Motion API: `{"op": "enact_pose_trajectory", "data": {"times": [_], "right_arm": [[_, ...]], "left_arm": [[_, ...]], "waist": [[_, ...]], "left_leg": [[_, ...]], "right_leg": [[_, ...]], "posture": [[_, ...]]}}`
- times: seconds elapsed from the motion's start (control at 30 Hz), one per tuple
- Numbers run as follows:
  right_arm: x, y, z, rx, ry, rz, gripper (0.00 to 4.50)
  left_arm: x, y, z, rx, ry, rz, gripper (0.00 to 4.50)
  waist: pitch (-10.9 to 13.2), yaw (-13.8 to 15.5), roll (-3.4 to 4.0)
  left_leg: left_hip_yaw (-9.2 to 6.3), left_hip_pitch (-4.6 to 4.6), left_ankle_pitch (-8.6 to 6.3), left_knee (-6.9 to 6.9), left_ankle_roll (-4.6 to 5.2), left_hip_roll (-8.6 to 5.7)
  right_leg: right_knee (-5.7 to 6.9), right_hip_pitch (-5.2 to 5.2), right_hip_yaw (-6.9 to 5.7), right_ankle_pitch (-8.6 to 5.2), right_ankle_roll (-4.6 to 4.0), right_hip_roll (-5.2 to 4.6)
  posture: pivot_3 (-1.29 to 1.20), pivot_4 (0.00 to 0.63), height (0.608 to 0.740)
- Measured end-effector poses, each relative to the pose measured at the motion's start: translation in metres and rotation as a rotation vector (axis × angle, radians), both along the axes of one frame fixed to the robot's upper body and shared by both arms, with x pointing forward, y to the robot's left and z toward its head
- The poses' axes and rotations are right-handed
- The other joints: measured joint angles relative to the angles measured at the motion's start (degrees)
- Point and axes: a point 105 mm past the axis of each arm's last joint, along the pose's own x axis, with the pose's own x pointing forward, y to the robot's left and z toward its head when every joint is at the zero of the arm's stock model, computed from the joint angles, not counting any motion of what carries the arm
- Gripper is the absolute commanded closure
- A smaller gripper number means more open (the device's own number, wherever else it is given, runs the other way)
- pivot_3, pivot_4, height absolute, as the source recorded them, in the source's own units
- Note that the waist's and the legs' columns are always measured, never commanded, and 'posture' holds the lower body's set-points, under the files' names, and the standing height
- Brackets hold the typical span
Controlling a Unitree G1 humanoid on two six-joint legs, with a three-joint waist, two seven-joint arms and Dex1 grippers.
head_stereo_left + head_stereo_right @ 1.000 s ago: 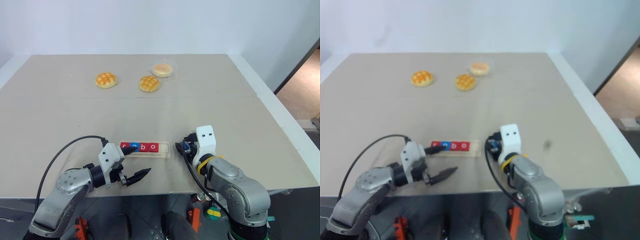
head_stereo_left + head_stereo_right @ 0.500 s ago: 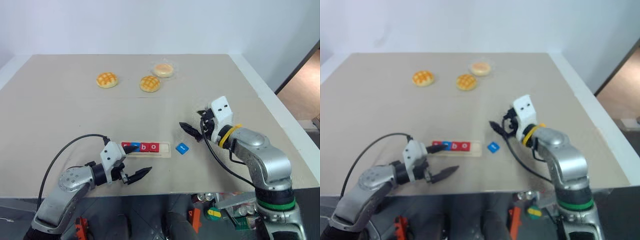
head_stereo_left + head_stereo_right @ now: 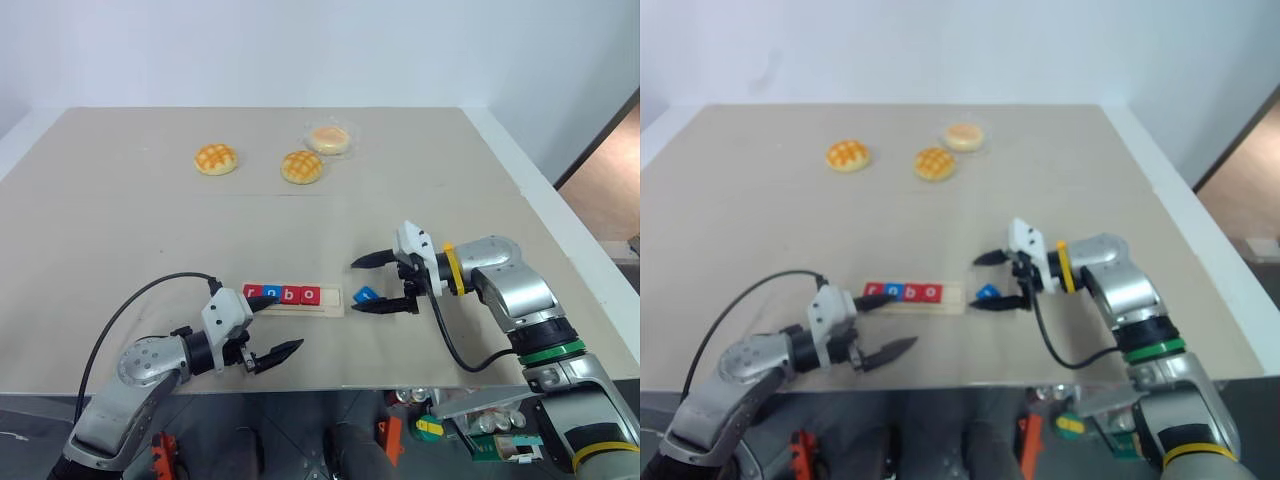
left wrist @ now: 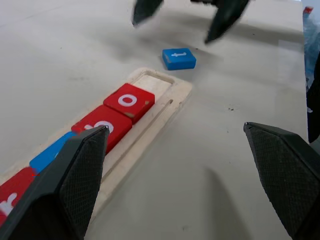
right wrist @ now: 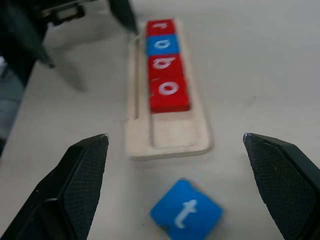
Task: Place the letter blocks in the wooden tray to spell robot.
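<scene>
The wooden tray (image 3: 331,300) lies near the table's front edge. It holds a red r (image 3: 250,292), a blue o (image 3: 270,294), a red b (image 3: 290,295) and a red o (image 3: 310,295); its right-end slot (image 5: 172,134) is bare. A blue t block (image 3: 366,296) lies flat and askew on the table just right of the tray. My right gripper (image 3: 372,285) points left and stands open, one finger on each side of the t block, not touching it. My left gripper (image 3: 275,325) is open in front of the tray's left end, one fingertip (image 3: 262,300) by the tray's edge.
Two golden buns (image 3: 215,159) (image 3: 301,167) and a third in a clear wrapper (image 3: 328,139) sit far back on the table. The table's front edge (image 3: 330,385) runs close behind my left gripper. A black cable (image 3: 130,305) loops over the left arm.
My right arm lifted off the tray's right end, leaving the blue t block on the table. It swung right, then turned to point left with open fingers around the block. The left gripper stayed put.
</scene>
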Motion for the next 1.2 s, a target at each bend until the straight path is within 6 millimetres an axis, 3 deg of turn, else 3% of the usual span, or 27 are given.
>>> {"op": "enact_pose_trajectory", "data": {"times": [0.2,0.43,1.2], "right_arm": [[0.001,0.003,-0.021,-0.032,0.013,0.030,0.04],[0.008,0.002,-0.030,-0.049,-0.015,0.024,0.04],[-0.003,-0.015,-0.034,-0.063,-0.004,0.022,0.04]], "left_arm": [[0.003,0.004,0.001,0.000,-0.004,0.032,0.00],[0.003,0.004,0.001,0.001,-0.004,0.039,0.00],[0.003,0.004,0.004,0.002,-0.008,0.022,0.00]], "waist": [[0.0,0.0,0.01],[0.0,0.0,0.01],[0.0,0.0,0.00]], "left_leg": [[0.02,0.02,0.00,0.02,0.00,0.00],[0.03,0.03,0.00,0.04,-0.01,0.01],[0.01,0.12,0.01,0.10,-0.01,0.00]], "right_leg": [[0.06,-0.01,0.02,0.01,-0.01,0.01],[0.08,-0.01,0.02,0.03,-0.02,0.01],[0.09,0.12,0.01,0.05,0.00,0.00]], "posture": [[0.00,0.150,0.740],[0.00,0.150,0.740],[0.00,0.150,0.740]]}}
